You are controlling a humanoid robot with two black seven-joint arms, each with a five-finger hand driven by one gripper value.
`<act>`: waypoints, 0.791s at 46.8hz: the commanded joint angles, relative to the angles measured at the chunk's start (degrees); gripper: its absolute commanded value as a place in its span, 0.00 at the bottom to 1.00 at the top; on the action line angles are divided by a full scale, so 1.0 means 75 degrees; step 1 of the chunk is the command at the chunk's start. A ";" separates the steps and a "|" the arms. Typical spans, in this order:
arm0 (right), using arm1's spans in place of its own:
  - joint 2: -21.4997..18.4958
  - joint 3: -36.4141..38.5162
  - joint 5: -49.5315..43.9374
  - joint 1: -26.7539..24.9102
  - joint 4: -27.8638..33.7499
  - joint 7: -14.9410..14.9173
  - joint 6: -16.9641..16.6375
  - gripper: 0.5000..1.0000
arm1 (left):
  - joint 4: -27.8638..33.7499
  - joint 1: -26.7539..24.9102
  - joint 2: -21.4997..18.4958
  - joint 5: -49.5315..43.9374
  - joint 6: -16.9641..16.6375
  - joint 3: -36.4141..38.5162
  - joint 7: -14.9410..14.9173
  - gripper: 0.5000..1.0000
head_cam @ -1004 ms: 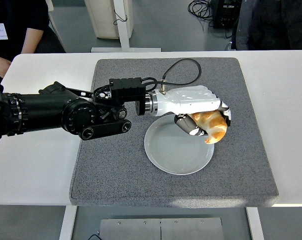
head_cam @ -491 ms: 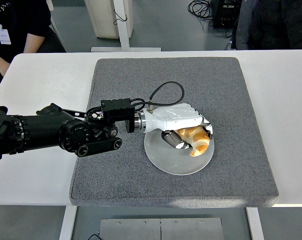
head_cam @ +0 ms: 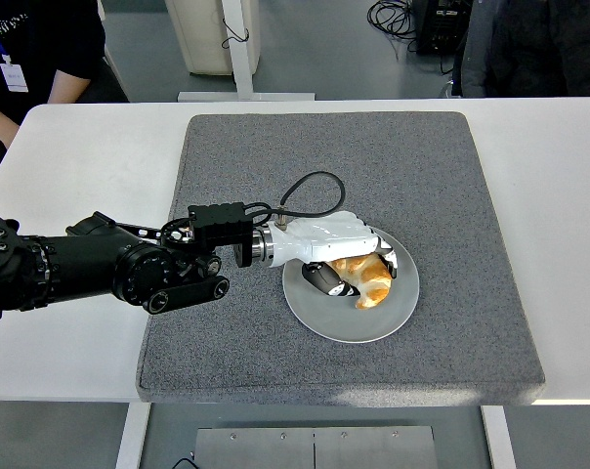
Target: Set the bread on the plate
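Left hand was white, and it sat at the end of a long black arm that came in from the left side. Its fingers were curled around the bread, so it was holding it. The bread was golden brown and looked like a small croissant. It was low over the plate, at the far part of it, under the white hand. I could not tell if the bread touched the plate or was just above it.

The plate was round and pale grey. It lay on a big grey mat, a bit near and right of the middle of the mat. The near part of the plate was bare.

The mat lay on the white table. A black cable made a loop just above the wrist, on the far side of the hand.

At the far left corner, a person in a dark top stood by the table, with a badge on a blue strap. Another person in dark clothes was at the far right. A white post stood on the floor behind the table.
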State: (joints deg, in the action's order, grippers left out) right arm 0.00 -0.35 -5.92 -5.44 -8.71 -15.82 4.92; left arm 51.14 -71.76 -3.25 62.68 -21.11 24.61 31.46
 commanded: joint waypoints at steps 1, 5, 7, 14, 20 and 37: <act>0.0000 0.0000 -0.0008 -0.0001 0.0001 0.0000 0.0000 1.00 | 0.0001 -0.0019 0.0000 -0.0002 0.0002 0.0000 0.0000 0.00; 0.0000 0.0000 -0.0007 -0.0001 0.0001 0.0000 0.0000 1.00 | 0.0001 -0.0030 0.0000 -0.0025 0.0002 0.0000 0.0000 0.00; 0.0000 0.0000 0.0004 -0.0001 0.0001 0.0000 0.0000 1.00 | 0.0001 -0.0030 0.0012 -0.0037 0.0002 0.0000 0.0000 0.00; 0.0000 0.0000 -0.0007 0.0010 0.0001 0.0000 0.0000 1.00 | 0.0001 -0.0030 -0.0011 -0.0154 0.0002 -0.0059 -0.0011 0.00; 0.0000 0.0000 0.0004 0.0010 -0.0011 0.0000 0.0000 1.00 | 0.0001 -0.0030 -0.0058 -0.0166 0.0002 -0.0094 -0.0011 0.05; 0.0000 0.0000 0.0004 0.0011 -0.0011 0.0000 0.0000 1.00 | 0.0013 -0.0030 -0.0058 -0.0611 0.0014 -0.0129 -0.0023 0.50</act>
State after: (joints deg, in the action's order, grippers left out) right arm 0.00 -0.35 -5.91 -5.38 -8.79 -15.82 4.92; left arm 51.24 -72.00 -3.68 58.12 -21.00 23.64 31.31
